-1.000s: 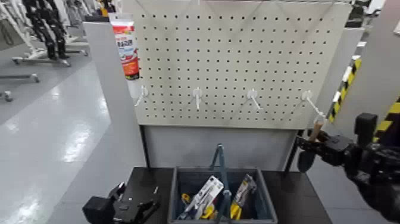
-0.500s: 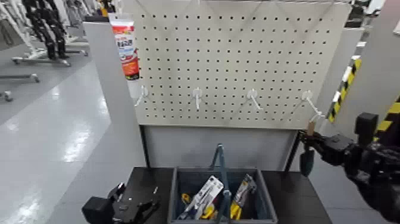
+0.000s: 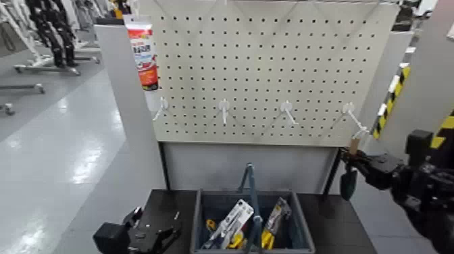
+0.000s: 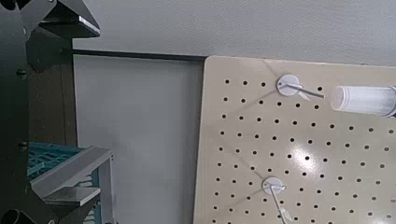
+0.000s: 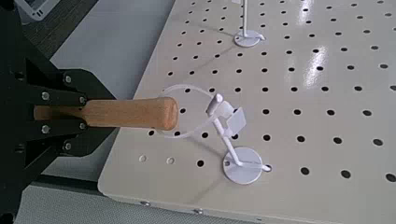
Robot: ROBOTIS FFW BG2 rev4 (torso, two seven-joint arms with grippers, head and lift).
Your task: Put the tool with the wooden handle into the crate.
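Trowel, its wooden handle upward and its dark pointed blade hanging down, is at the right of the frame in the head view, below the rightmost white hook of the pegboard. The right tool, at the right of the frame, is pressed together on the handle. In the right wrist view, the rounded end of the tan handle sticks out past the black fingers, and a pale, see-through loop curves between that end and the tip of the hook. The trowel is outside the crate, higher than it and off to its right.

The crate is on the black bench at the bottom centre of the frame, its teal handle standing up over the middle. Inside lie packaged tools with yellow parts, on both sides of that handle. The left tool is at the lower left, beside the crate and apart from it, its fingers spread and holding nothing. A red and white tube hangs at the upper left, in front of the board's edge.
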